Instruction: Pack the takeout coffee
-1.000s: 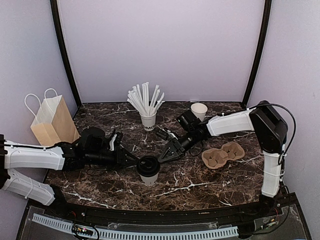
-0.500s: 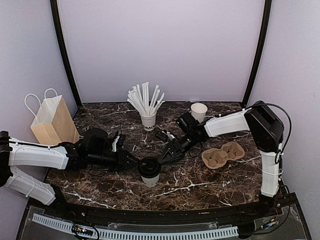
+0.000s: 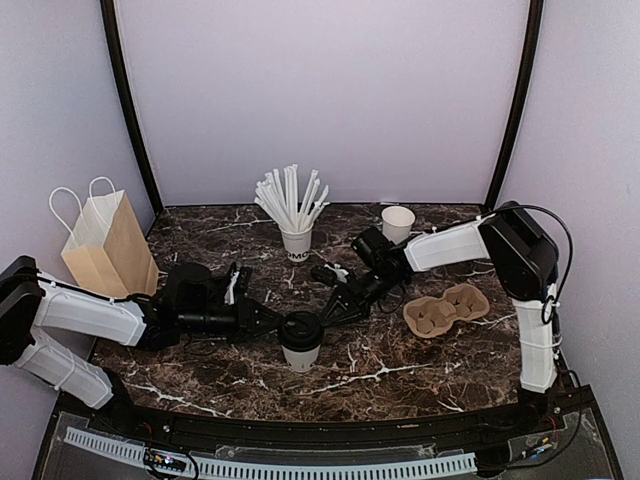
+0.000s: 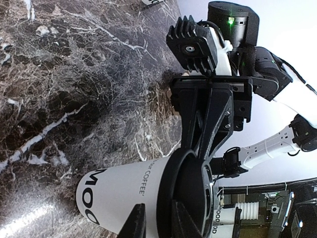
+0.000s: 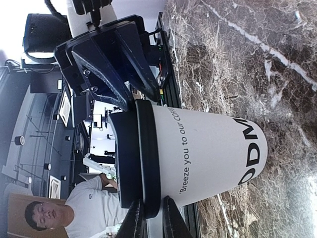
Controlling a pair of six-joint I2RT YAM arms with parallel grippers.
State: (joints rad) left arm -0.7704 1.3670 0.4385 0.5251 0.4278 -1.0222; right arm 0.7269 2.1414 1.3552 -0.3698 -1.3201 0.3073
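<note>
The takeout coffee [image 3: 300,352], a white cup with dark lettering and a black lid [image 3: 300,328], stands upright on the marble near the front middle. My left gripper [image 3: 271,326] reaches it from the left and my right gripper [image 3: 326,316] from the right; both tips are at the lid's rim. In the left wrist view the cup [image 4: 124,191] fills the lower frame, and my left gripper [image 4: 157,206] has its fingers close together at the lid's edge. In the right wrist view the cup [image 5: 208,158] shows the same, with my right gripper [image 5: 151,200] narrow at the rim.
A white cup full of straws [image 3: 296,240] stands behind the coffee. A plain white cup [image 3: 398,222] is at the back right. A brown cardboard cup carrier [image 3: 446,308] lies at the right. A paper bag [image 3: 105,248] with handles stands at the left edge.
The left arm has reached a little further right and its shoulder has risen. The right gripper has closed further. The cup has stayed in place.
</note>
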